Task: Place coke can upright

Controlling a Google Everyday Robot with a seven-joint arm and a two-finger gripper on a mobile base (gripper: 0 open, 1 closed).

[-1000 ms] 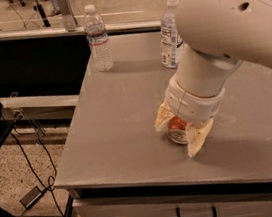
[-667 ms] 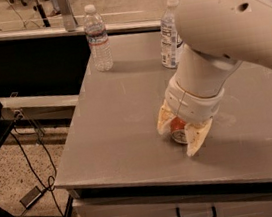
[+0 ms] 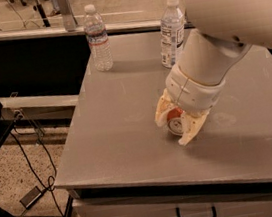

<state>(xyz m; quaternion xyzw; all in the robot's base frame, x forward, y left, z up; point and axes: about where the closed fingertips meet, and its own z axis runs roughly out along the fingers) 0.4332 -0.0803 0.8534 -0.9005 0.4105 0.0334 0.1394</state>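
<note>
Two bottles stand upright along the far side of the grey table [image 3: 114, 133]: a left water bottle [image 3: 98, 37] near the far-left corner and a right water bottle [image 3: 170, 25] further along, both capped and well apart from the work spot. My bulky white arm [image 3: 232, 6] fills the upper right of the view and hides the tabletop behind it; the right water bottle stands just beside it. Left of the table, cables [image 3: 30, 145] trail across the floor, and a drawer handle [image 3: 196, 215] shows below the front edge. The gripper [image 3: 172, 129] sits low near the middle of the table, its cream fingers [image 3: 162, 111] closed in on either side of the coke can [image 3: 174, 117], gripping it. The can is down at the surface between them, mostly covered; I cannot tell whether it stands straight.
</note>
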